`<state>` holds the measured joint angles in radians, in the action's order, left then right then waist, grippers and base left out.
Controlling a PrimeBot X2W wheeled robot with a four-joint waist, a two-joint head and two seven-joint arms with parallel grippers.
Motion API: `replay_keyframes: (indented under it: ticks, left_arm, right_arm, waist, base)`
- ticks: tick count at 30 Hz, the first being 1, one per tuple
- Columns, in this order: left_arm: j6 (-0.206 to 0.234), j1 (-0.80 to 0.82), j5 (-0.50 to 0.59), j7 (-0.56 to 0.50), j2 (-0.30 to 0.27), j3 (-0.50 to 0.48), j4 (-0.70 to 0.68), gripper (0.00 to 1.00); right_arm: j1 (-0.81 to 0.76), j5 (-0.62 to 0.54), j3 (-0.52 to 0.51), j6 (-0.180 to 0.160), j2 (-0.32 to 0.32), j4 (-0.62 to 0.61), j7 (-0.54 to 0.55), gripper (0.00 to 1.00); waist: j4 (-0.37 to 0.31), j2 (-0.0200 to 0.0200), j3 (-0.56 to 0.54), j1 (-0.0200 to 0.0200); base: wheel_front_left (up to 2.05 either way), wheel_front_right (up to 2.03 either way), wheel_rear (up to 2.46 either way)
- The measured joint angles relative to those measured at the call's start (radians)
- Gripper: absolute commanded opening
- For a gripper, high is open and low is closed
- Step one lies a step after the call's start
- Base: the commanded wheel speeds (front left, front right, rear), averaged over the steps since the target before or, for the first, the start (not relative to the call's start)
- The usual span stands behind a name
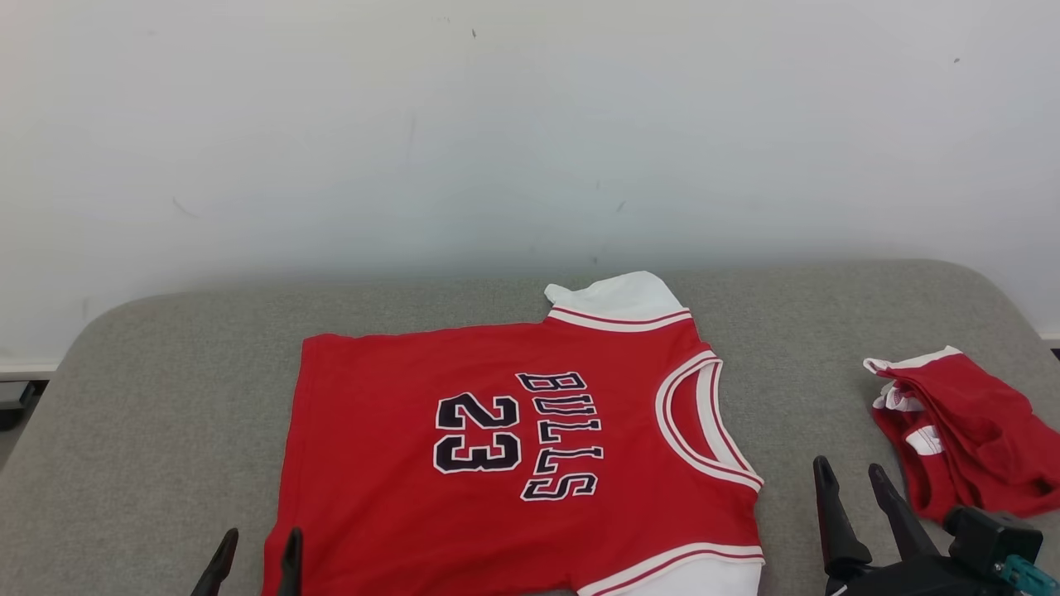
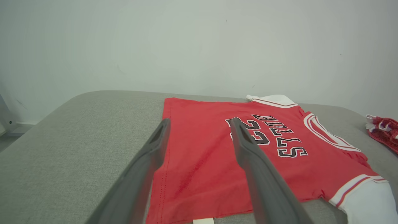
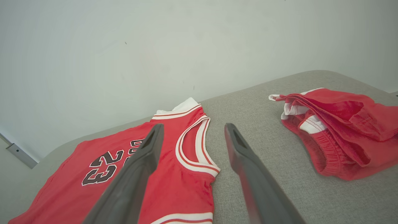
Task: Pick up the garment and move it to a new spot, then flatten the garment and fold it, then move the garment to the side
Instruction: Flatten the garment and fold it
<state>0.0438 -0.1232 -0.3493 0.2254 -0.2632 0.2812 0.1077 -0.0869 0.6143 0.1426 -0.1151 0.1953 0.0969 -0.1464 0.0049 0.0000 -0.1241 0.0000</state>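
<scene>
Two claws: both stand with jaws spread wide and hold nothing; neither touches cloth.
Left claw (image 1: 258, 553): low at the near edge of the grey worktop (image 1: 166, 397), its fingers aimed across the hem end of the jersey (image 1: 373, 414).
Left claw, wrist view: the jersey's near hem corner lies just below and between the fingers, with a small white tag (image 2: 203, 221) peeking out at the hem.
Right claw (image 1: 850, 484): over bare worktop, with the jersey's neck opening (image 1: 704, 414) just to its left and a second red garment (image 1: 969, 439) just to its right.
Jersey, place: ahead of both claws and between them, lying sideways, its hem toward the left claw and its neck toward the right claw.
Jersey, lie: spread face up in a single layer, the lettering BULLS 23 on show, the body smooth with hardly a wrinkle.
Sleeves: one white sleeve (image 1: 621, 298) sticks out on the far side, well beyond the right claw; the other (image 1: 704, 579) lies at the near edge, just left of the right claw.
Second red garment: a bunched heap, apart from the jersey, on the outer side of the right claw.
Done, as I judge it: the flattening looks finished or close to it. Whether the move to a new spot has been made cannot be told from how the cloth lies.
Left to do: no fold is in yet, so the folding remains, and after it the move to the side.
Likely next need: a grip on the cloth edges nearest each claw.
</scene>
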Motion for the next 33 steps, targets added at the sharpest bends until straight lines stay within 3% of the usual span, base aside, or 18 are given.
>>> replay_keyframes:
  ticks: [24, 33]
  left_arm:
    - [0.022, -0.016, -0.003, -0.094, -0.016, -0.013, -0.107, 1.00]
    - [0.054, -0.041, -0.048, -0.319, -0.016, -0.021, 0.008, 1.00]
  right_arm:
    - [-0.006, -0.001, 0.010, -0.001, 0.000, -0.003, 0.001, 1.00]
    - [-0.073, 0.015, 0.121, -0.004, 0.004, 0.007, 0.222, 1.00]
  waist:
    - [-0.007, 0.0000, 0.015, 0.0000]
    - [-0.007, 0.0000, 0.019, 0.0000]
  base:
    - [0.00, 0.00, 0.00]
    - [0.00, 0.00, 0.00]
